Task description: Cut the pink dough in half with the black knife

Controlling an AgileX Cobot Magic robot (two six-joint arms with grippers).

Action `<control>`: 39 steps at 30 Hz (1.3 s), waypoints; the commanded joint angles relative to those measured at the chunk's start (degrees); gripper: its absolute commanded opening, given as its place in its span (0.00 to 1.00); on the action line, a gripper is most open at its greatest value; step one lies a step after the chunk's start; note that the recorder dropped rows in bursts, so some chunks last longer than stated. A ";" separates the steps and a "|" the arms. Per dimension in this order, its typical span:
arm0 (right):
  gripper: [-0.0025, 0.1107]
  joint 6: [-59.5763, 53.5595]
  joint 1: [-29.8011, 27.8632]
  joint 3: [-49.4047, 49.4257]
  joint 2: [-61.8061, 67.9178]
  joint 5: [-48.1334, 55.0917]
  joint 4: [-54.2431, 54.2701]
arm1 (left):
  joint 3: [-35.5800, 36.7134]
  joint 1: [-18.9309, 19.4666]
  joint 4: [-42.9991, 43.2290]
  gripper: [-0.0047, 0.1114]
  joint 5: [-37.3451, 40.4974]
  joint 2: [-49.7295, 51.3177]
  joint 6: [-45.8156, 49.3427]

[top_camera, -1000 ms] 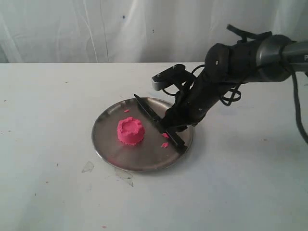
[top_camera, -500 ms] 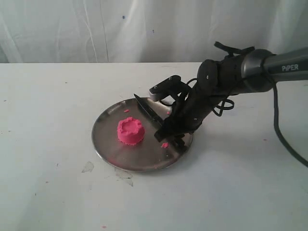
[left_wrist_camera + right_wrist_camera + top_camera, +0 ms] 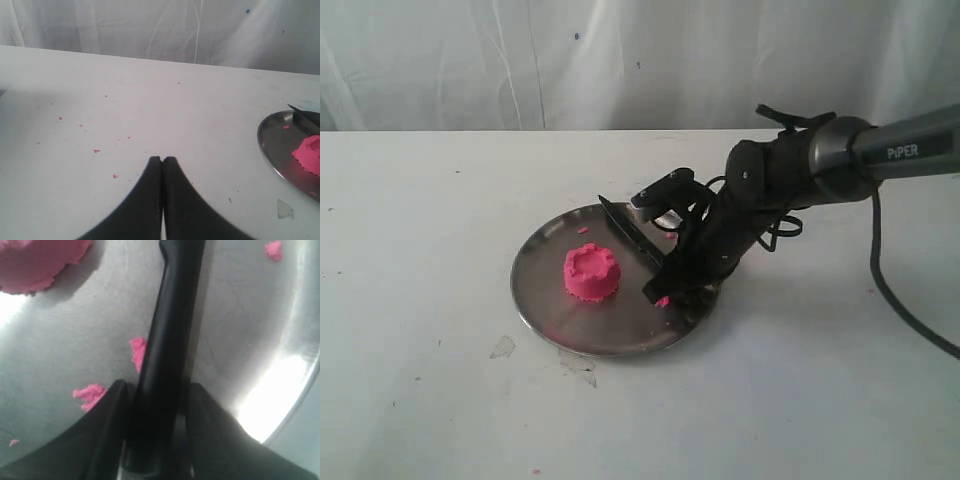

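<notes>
Lowered over the last second, the right gripper (image 3: 672,283) now straddles the black knife (image 3: 632,232) at its handle, on the steel plate (image 3: 550,315).

Going by the plate: the right arm reaches in from beyond its rim and has dropped until its fingers (image 3: 102,427) sit on either side of the handle in the right wrist view, close against it, though whether they are already pinching it I cannot tell. The knife lies across the plate's side nearest that arm, its point toward the far rim. The pink dough (image 3: 591,272) sits whole near the plate's middle, apart from the blade, so no cut is begun. Pink crumbs (image 3: 91,394) lie beside the handle. Off the plate, the left gripper (image 3: 162,161) hangs with fingers pressed together, empty. Judged next: secure the handle.
</notes>
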 commanded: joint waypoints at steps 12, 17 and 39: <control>0.11 4.70 0.02 -0.44 -11.93 16.37 -8.09 | 0.29 -0.30 -0.41 0.04 -0.20 -0.22 0.11; 0.11 10.95 0.02 0.06 -12.44 22.88 -8.36 | 0.29 -0.30 -0.41 0.04 -0.20 -0.22 0.11; 0.23 12.81 0.02 4.35 -7.84 17.97 -6.94 | 0.29 -0.30 -0.41 0.04 -0.20 -0.22 0.11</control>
